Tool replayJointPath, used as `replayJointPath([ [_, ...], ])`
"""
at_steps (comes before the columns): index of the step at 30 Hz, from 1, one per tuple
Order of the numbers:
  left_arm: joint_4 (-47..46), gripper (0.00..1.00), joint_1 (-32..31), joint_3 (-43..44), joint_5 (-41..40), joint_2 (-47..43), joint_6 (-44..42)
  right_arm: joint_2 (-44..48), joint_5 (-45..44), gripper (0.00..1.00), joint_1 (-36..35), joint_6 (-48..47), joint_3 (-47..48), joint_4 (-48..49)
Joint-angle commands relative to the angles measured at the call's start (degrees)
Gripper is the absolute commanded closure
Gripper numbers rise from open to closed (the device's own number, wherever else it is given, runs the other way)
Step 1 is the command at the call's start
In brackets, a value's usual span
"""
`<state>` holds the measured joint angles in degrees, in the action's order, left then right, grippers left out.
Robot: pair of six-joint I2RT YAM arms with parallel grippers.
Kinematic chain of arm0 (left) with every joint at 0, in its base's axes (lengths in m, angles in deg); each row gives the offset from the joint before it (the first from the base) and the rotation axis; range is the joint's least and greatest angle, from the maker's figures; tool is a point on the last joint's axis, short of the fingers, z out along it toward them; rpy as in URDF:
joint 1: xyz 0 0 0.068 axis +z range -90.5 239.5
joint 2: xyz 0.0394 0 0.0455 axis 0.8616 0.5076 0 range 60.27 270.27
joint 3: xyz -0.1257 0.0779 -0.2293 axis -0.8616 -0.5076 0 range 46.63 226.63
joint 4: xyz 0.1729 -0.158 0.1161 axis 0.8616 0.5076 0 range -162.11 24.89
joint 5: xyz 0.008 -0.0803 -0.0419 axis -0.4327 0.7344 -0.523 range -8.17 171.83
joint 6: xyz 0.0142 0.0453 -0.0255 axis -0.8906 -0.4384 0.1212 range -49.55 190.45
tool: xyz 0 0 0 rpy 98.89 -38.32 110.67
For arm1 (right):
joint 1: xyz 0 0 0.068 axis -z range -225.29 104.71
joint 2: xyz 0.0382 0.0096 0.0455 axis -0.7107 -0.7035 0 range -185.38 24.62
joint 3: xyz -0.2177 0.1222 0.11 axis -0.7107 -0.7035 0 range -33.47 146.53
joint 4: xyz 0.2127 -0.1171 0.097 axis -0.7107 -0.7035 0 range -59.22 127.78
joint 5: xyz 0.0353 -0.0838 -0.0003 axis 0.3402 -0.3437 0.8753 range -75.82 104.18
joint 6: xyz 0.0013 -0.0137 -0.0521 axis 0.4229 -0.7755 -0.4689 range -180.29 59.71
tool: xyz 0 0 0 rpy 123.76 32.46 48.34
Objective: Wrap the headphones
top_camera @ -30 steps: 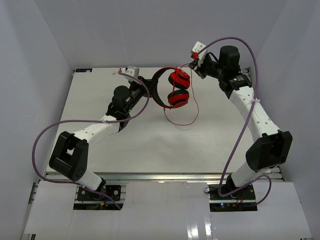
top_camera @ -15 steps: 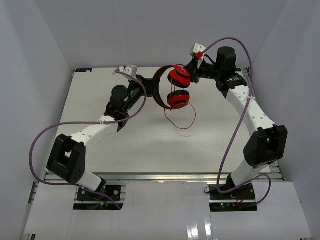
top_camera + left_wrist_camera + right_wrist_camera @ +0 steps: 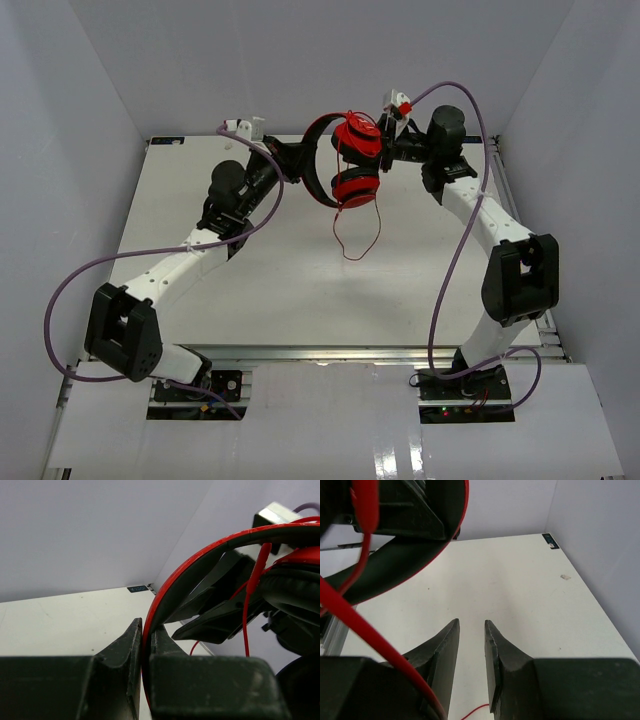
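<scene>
Above the table (image 3: 250,270), headphones (image 3: 355,186) clamped in left pincer (image 3: 146,628), right pincer (image 3: 471,625) parted

The red over-ear headphones (image 3: 345,160) are hanging above the far middle of the table (image 3: 300,270), with the left gripper (image 3: 146,630) pinching the headband (image 3: 312,165). The band is curving in a C that is opening to the right, and in the left wrist view it is showing a red outer edge with a black inner side. The two round red cups (image 3: 356,186) are sitting close together, one above the other in the top view. The thin red cord (image 3: 362,235) is trailing over the upper cup and dangling below the lower one in a loose loop; whether the loop is touching the surface cannot be told.
</scene>
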<state>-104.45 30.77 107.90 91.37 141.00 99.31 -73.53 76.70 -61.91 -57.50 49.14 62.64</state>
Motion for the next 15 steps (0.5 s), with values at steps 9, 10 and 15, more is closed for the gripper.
replayJointPath([
  [9,4.10,1.00,-0.10,8.11,-3.66,-4.51,2.47,-8.34,6.14,0.67,-1.41,37.75,-8.06,46.93],
  [10,4.76,1.00,-0.10,8.98,-4.96,-4.44,2.61,-8.46,5.94,0.67,-1.94,39.09,-9.29,48.68],
  [15,7.26,1.00,-0.10,12.72,-13.50,-4.10,2.49,-7.55,3.95,0.69,-3.92,41.93,-16.39,53.64],
])
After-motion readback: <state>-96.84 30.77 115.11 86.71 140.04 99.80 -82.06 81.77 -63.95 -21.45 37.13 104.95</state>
